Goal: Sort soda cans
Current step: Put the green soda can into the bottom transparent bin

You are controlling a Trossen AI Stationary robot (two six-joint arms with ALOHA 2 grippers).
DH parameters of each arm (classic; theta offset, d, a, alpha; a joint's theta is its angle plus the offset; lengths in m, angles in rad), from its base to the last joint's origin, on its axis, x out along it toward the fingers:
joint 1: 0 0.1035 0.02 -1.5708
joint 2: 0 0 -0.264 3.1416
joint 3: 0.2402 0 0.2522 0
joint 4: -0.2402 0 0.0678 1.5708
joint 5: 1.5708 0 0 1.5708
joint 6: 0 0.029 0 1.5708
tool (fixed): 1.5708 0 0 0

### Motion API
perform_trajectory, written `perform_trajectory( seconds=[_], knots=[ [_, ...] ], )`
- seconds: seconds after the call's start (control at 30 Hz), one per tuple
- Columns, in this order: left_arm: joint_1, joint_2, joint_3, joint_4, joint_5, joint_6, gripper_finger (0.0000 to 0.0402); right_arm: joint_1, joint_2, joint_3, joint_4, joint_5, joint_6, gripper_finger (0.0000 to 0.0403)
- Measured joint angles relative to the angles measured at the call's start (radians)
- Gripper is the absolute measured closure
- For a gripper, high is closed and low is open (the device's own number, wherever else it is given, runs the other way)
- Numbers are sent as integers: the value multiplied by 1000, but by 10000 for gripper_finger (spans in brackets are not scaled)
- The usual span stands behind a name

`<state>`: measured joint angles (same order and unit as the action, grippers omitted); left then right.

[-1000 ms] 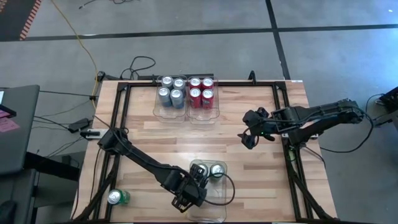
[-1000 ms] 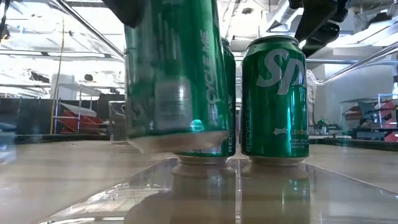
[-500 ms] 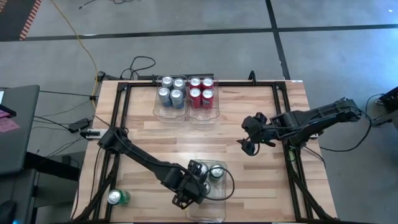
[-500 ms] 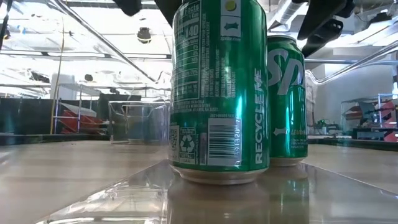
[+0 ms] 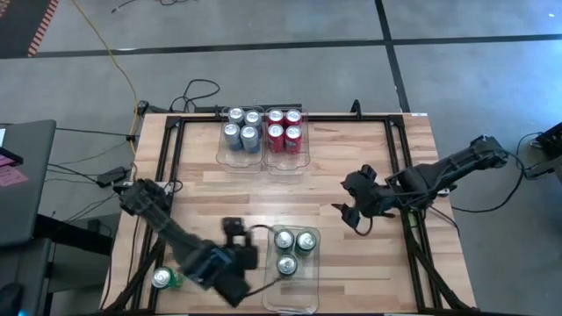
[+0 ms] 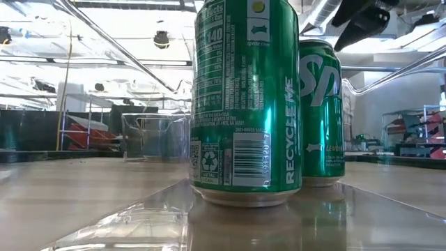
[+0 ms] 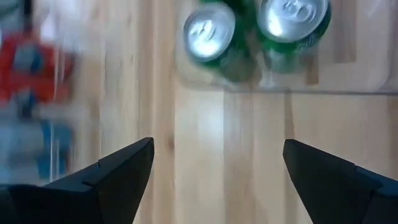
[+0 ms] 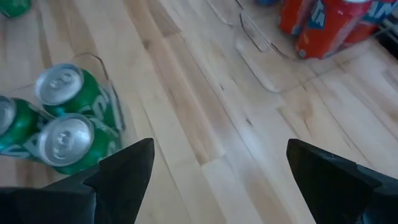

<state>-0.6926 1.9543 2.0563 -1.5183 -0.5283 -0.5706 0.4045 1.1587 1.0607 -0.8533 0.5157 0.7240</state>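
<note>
Three green soda cans [image 5: 292,247] stand upright in a clear bin [image 5: 294,294] near the table's front edge; two of them fill the low view [image 6: 244,104]. A fourth green can [image 5: 165,279] stands on the table at the near left corner. Silver-blue cans [image 5: 241,127] and red cans [image 5: 284,130] stand in two clear bins at the far edge. My left gripper [image 5: 241,254] hangs open just left of the near bin, with nothing between its fingers [image 7: 217,158]. My right gripper [image 5: 349,217] hovers open to the right of that bin, also holding nothing [image 8: 217,162].
A black frame [image 5: 171,158] runs along the table's edges. Bare wood [image 5: 290,193] lies between the far bins and the near bin. The near bin's front half [image 5: 294,294] holds no cans.
My left gripper has set a green can upright in the near bin beside the others. It has then drawn away from the can, up and toward the table's left edge, while turning. The can stays standing. My right gripper has drifted a little toward the near edge.
</note>
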Motion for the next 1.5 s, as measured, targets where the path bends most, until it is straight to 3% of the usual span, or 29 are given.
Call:
perform_trajectory(
  seconds=[0.1, 0.27, 0.37, 0.5, 0.8, 0.9, 1.1, 1.3, 1.43, 1.5],
  knots=[
    [-58, -37, -12, -55, 26, -250, 47, 38, 0, 0, 3, 40, 15, 19],
    [-138, -95, -49, -54, 212, -608, 47, 77, 8, 0, 4, 70, 36, 19],
    [-188, -108, -49, -52, 270, -762, 47, 83, 21, 0, 20, 71, 34, 19],
    [-244, -107, -49, -52, 349, -814, 47, 87, 41, 0, 34, 73, 30, 19],
    [-349, -88, -103, -55, 335, -1003, 47, 115, 134, 0, 30, 70, 10, 19],
    [-354, -87, -131, -40, 248, -1108, 47, 128, 158, 0, 48, 70, 9, 19],
    [-277, -87, -146, 88, 96, -1017, 47, 168, 166, 0, 150, 70, -57, 19],
    [-116, -88, -143, 220, 110, -739, 47, 254, 166, 3, 300, 62, -208, 19],
    [-19, -88, -141, 179, 122, -609, 47, 276, 166, 20, 295, 95, -208, 19],
    [2, -91, -141, 97, 40, -604, 47, 277, 163, 20, 274, 116, -198, 19]
  ],
)
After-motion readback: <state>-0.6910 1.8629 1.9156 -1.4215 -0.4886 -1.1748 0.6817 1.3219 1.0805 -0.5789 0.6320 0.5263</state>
